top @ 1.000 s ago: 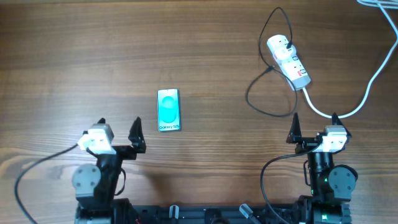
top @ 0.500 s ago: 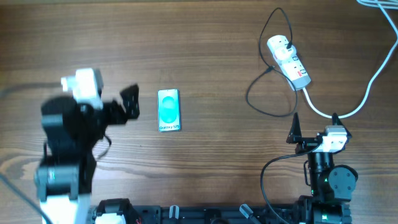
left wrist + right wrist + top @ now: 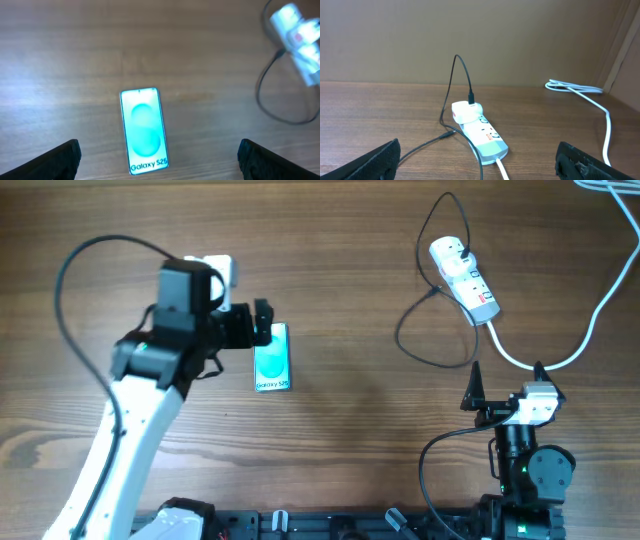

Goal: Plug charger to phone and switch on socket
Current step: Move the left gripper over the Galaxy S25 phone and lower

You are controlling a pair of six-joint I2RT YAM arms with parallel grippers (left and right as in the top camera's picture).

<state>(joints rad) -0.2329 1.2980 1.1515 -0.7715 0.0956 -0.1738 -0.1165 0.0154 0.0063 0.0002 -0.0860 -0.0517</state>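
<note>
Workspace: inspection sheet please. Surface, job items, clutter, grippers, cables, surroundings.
Surface: wooden table, bare grain.
Job's things: phone flat, screen lit, face up. Socket far right. Charger plugged into the socket's far end, its tip loose beside the socket, not in the phone. Switch state unclear.
Clutter: nothing seen.
Grippers: left gripper open, above the phone's top end, holding nothing. Right gripper open, empty, at the near edge.
Cables: charger lead loops on the table. White cord runs from the socket off the right edge. Arm cables arch clear of the job's things.
Surroundings: plain wall behind the table.
</note>
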